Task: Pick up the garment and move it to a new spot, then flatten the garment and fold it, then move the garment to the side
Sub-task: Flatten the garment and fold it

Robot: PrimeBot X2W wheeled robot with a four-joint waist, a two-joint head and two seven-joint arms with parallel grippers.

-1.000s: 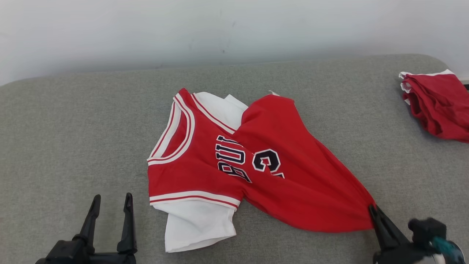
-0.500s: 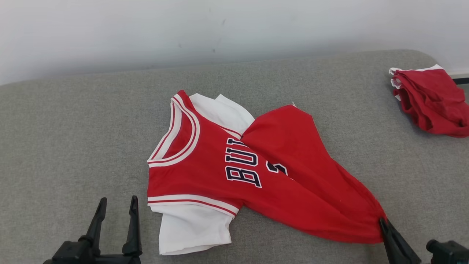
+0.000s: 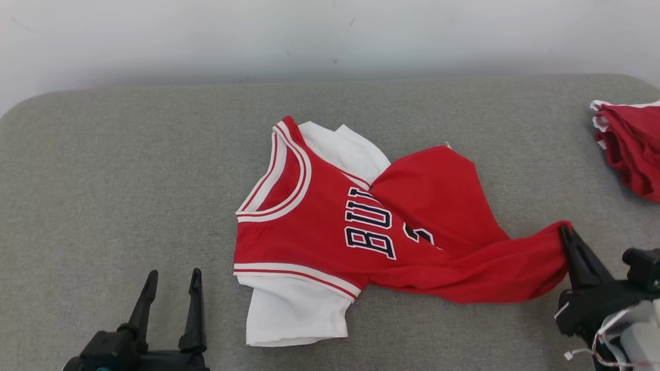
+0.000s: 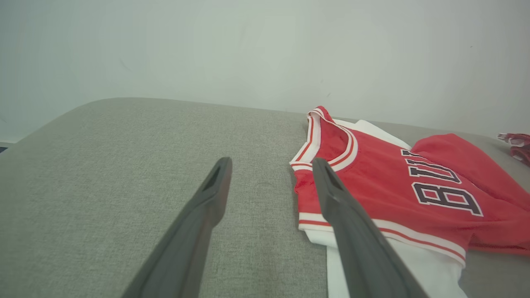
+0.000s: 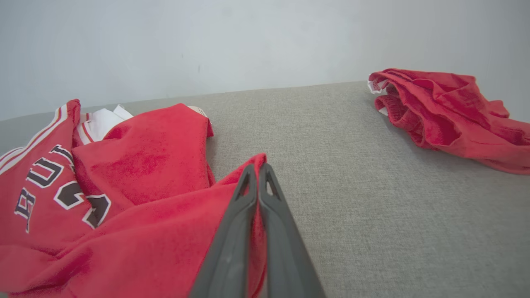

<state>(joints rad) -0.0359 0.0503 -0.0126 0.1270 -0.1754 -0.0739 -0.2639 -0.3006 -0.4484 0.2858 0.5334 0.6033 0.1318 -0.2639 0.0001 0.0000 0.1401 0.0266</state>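
From the head camera, a red basketball jersey (image 3: pixel 330 226) with white sleeves lies near the middle of a grey padded table (image 3: pixel 129 180), in front of a pale wall (image 3: pixel 330 36). Its long axis runs across the table: the striped neck opening points to the robot's left and the hem points to the robot's right, slanting a little toward the robot. The dark letters "BU" read sideways, and a flap of red cloth is folded over the number beside them. The right claw (image 3: pixel 565 232) is clamped shut on the hem's corner, and the cloth there bunches into a thick roll leading to its tip. The left claw (image 3: pixel 174 273) stands wide and holds nothing, near the front edge, apart from the jersey's white sleeve. A second heap of red clothing (image 3: pixel 631 149) sits at the table's far right, well apart from the jersey. The left wrist camera gives a low look between its two spread fingers at bare grey padding; the collar and the striped armhole trim lie just to the right. The right wrist camera shows the pinch close up: both fingers pressed together with red cloth caught between them, parts of the number's digits at the left, and white trim on the red heap.
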